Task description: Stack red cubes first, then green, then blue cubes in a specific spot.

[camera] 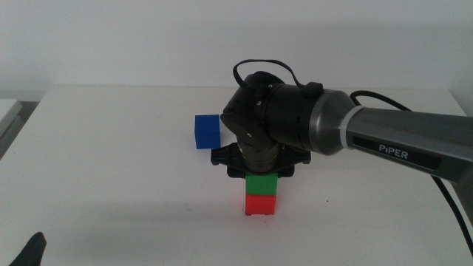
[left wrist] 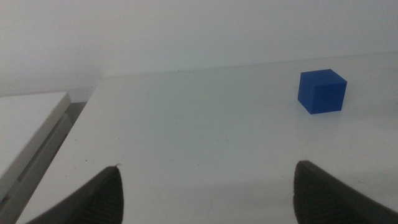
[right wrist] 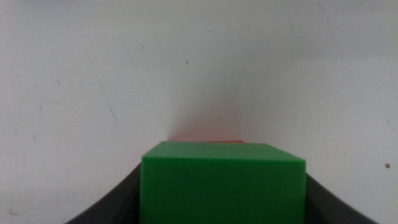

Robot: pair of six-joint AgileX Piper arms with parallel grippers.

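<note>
The red cube rests on the white table near the front middle, and the green cube sits squarely on top of it. My right gripper comes down from above and is shut on the green cube, a dark jaw on each side; only a sliver of the red cube shows beyond it. The blue cube stands alone behind and to the left of the stack, also seen as the blue cube. My left gripper waits open at the front left corner. The specific spot is hidden.
The right arm's grey forearm spans the right half of the table. A lower white ledge lies past the table's left edge.
</note>
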